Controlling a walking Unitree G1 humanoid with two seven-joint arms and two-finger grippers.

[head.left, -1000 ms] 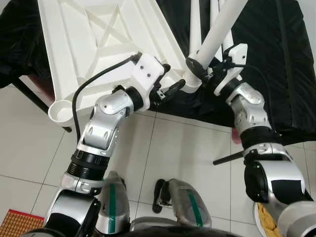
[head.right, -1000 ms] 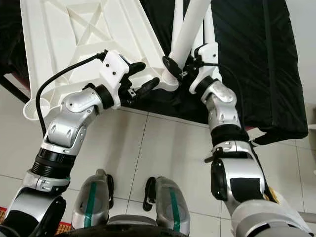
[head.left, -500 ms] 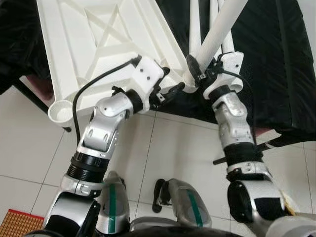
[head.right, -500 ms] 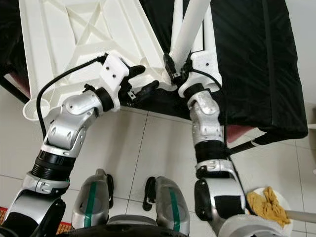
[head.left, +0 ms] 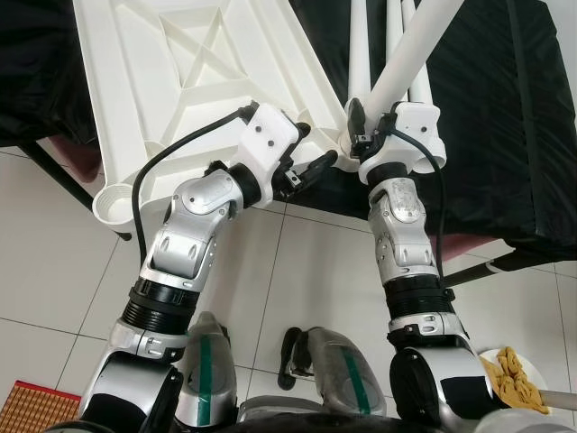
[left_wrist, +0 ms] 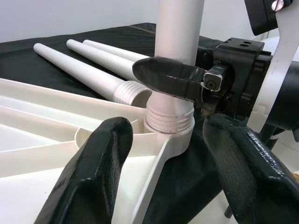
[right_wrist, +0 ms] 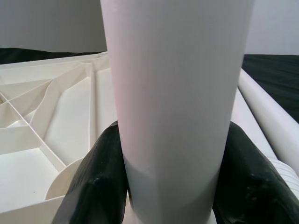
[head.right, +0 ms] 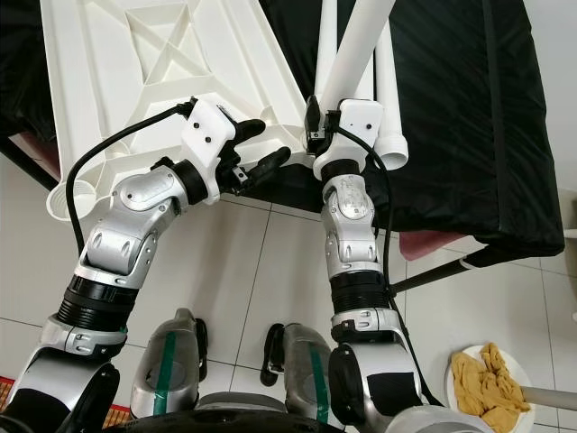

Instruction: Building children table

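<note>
A white plastic tabletop [head.left: 180, 81] lies upside down on a black-covered table. A white leg [head.left: 410, 54] stands tilted in the corner socket [left_wrist: 170, 123] nearest me. My right gripper [head.left: 358, 126] is shut on the leg just above the socket; its fingers [right_wrist: 100, 177] press both sides of the tube [right_wrist: 177, 93]. My left gripper [head.left: 311, 149] is open at that same corner, with one finger on each side of the socket and nothing gripped. Spare legs [left_wrist: 88, 70] lie on the cloth behind.
The black cloth [head.left: 505, 108] hangs over the table's front edge. A round socket [head.left: 115, 203] juts from the tabletop's left corner. On the tiled floor lie a plate with a yellow rag [head.right: 482, 379] at the right and a red mat [head.left: 36, 410] at the left.
My right forearm has swung in from the right to stand nearly straight under the leg, the wrist turning around the leg while still gripping it. The left gripper has barely moved.
</note>
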